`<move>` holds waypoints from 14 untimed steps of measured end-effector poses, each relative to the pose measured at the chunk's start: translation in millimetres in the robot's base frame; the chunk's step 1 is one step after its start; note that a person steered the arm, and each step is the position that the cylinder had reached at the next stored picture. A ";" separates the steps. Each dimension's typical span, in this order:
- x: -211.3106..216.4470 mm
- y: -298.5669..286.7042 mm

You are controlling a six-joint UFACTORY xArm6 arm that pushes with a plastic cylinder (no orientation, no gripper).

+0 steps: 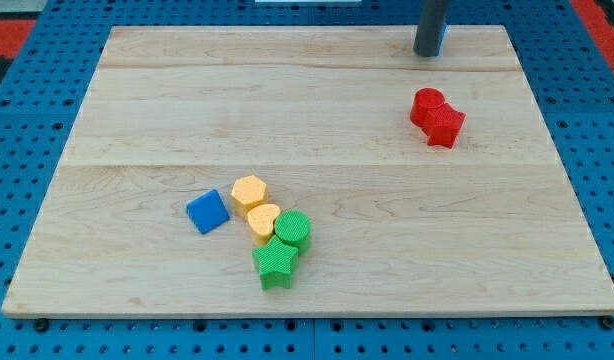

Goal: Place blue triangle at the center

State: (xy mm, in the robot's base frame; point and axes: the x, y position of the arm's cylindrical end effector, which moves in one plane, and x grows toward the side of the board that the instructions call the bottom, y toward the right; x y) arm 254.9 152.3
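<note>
The blue triangle (pixel 439 37) is barely seen at the frame's top right — hidden behind my tip (pixel 427 53) on the counter (pixel 307 110). No fingers are fitted; shape cannot be confirmed.

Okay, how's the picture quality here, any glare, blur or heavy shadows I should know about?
In the camera view the light is even and soft: no glare on the wooden board, only faint shadows under the blocks. The blue block and the red blocks look sharp. My tip at the view's top is in focus, the rod cropped by the frame.
</note>
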 end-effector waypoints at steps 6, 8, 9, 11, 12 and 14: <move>294.2 -448.0; 330.6 -244.4; 318.7 -248.5; 271.0 -255.8; 217.4 -284.1; 205.8 -342.3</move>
State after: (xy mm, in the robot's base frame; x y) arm 460.7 -190.0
